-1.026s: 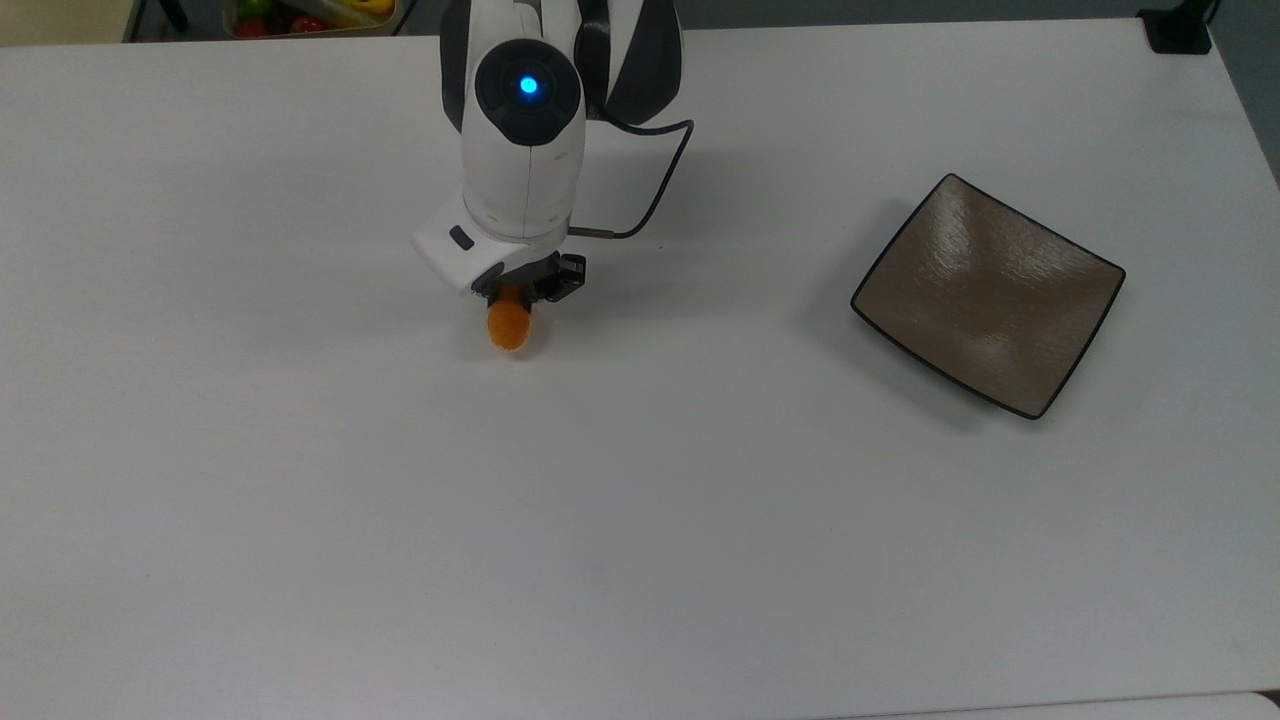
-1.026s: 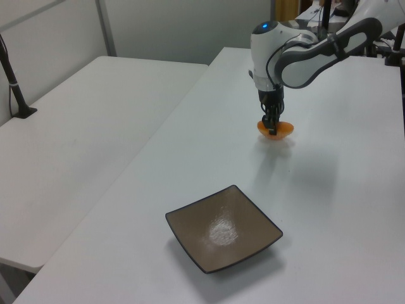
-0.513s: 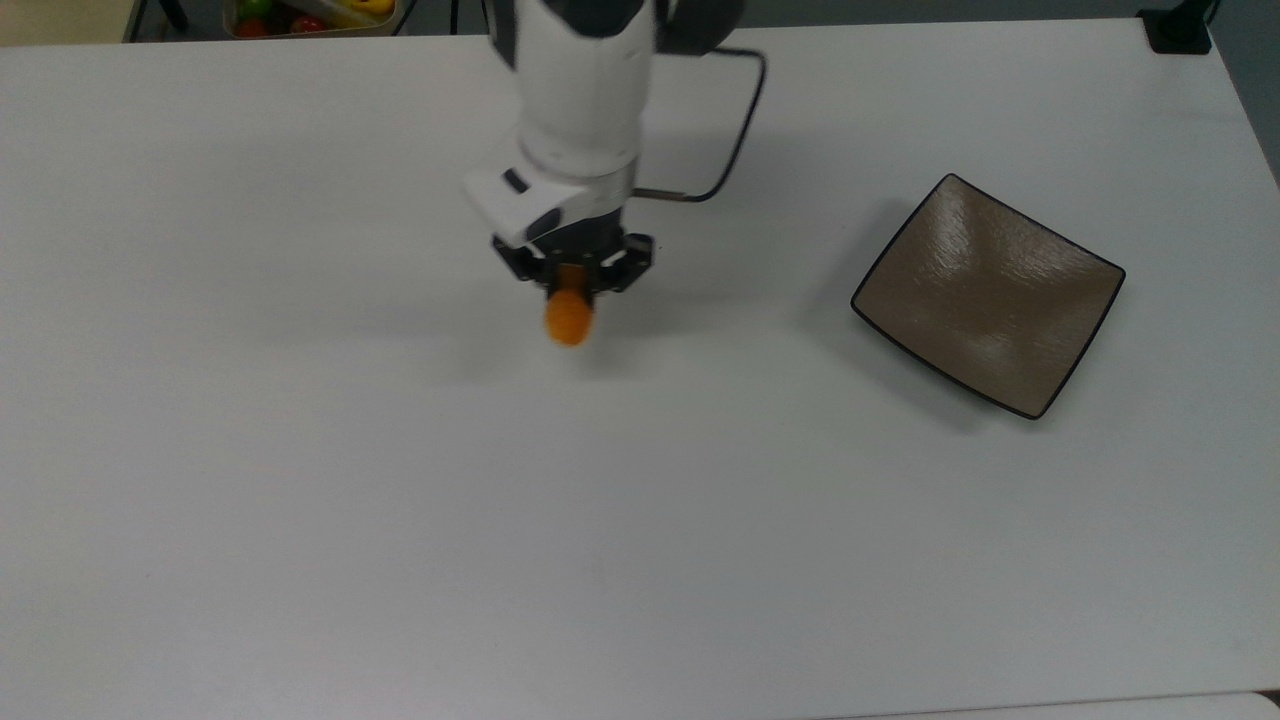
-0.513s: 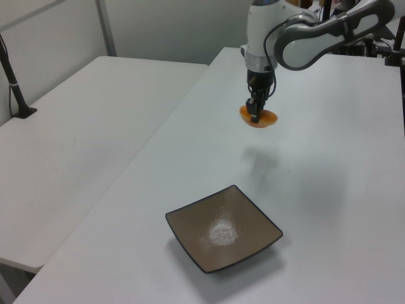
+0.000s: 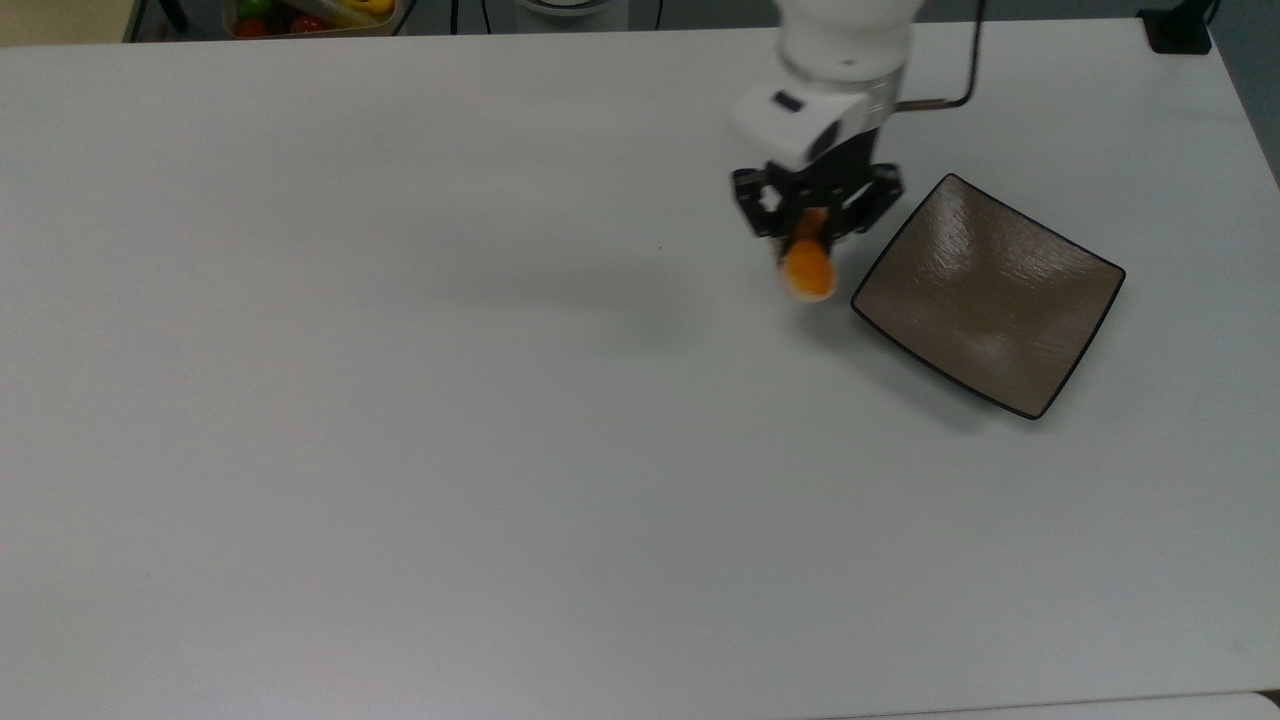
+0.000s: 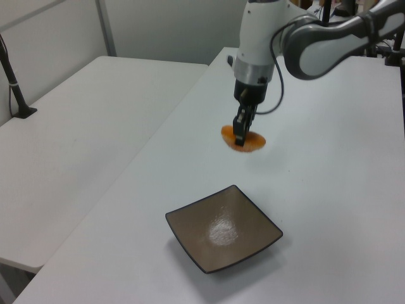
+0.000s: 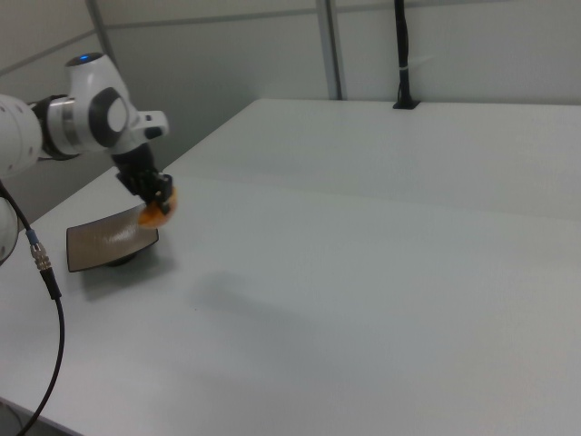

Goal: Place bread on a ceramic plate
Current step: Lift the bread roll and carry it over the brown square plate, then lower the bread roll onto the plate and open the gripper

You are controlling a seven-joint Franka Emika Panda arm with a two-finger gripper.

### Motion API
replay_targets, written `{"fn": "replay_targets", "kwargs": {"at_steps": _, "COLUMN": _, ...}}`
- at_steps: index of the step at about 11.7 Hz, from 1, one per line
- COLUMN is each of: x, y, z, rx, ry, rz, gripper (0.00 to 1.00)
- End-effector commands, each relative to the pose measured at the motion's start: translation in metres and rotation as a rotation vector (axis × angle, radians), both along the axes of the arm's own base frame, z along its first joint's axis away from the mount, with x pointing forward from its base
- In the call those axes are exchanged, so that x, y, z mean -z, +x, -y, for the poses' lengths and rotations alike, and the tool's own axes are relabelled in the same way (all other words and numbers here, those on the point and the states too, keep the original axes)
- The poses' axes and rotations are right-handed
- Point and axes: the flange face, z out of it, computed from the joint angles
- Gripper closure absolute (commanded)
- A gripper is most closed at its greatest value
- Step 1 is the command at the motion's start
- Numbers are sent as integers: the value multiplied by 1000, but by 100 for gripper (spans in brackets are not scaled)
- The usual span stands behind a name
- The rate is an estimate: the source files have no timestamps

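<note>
The small orange-topped bread (image 5: 807, 267) hangs in the air, and my gripper (image 5: 812, 236) is shut on it. In the top view it is just left of the plate's left edge. The square grey-brown ceramic plate (image 5: 990, 295) with a thin black rim lies on the white table with nothing on it. In the left view the bread (image 6: 242, 141) is held above the table beyond the plate (image 6: 223, 229), with the gripper (image 6: 240, 132) coming down onto it. In the right view the bread (image 7: 159, 212) hangs by the plate's (image 7: 109, 242) far right corner, under the gripper (image 7: 156, 202).
The white table (image 5: 500, 450) spreads wide around the plate. A bin of coloured items (image 5: 310, 15) sits beyond the top view's upper left edge. A black post base (image 5: 1180, 30) stands at the top view's upper right corner. A second white table (image 6: 69, 145) lies at the left view's left.
The arm has carried the bread up off the table and across to the top view's right, from mid-table to just beside the plate's left edge. The plate has not moved.
</note>
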Motion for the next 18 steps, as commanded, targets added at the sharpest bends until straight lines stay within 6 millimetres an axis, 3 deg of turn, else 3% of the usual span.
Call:
{"fn": "replay_targets", "kwargs": {"at_steps": 1, "x": 3, "y": -16, "z": -67, "rx": -71, "ry": 48, "rz": 46, "gripper": 66}}
{"fn": "replay_targets", "kwargs": {"at_steps": 4, "x": 34, "y": -37, "z": -132, "rx": -151, "ry": 86, "rz": 79, "gripper": 64}}
{"fn": "replay_targets", "kwargs": {"at_steps": 5, "x": 46, "y": -38, "z": -144, "rx": -163, "ry": 91, "rz": 81, "gripper": 63}}
{"fn": "replay_targets", "kwargs": {"at_steps": 7, "x": 66, "y": -40, "z": -159, "rx": -175, "ry": 70, "rz": 100, "gripper": 44}}
{"fn": "replay_targets", "kwargs": {"at_steps": 8, "x": 70, "y": -41, "z": -162, "rx": -166, "ry": 68, "rz": 113, "gripper": 19}}
{"fn": "replay_targets", "kwargs": {"at_steps": 9, "x": 74, "y": -44, "z": -167, "rx": -178, "ry": 57, "rz": 115, "gripper": 4}}
{"fn": "replay_targets", "kwargs": {"at_steps": 10, "x": 75, "y": -44, "z": -167, "rx": -178, "ry": 56, "rz": 114, "gripper": 0}}
{"fn": "replay_targets", "kwargs": {"at_steps": 14, "x": 74, "y": -45, "z": -166, "rx": -178, "ry": 52, "rz": 113, "gripper": 0}}
{"fn": "replay_targets", "kwargs": {"at_steps": 18, "x": 45, "y": -48, "z": -148, "rx": -149, "ry": -1, "rz": 73, "gripper": 0}}
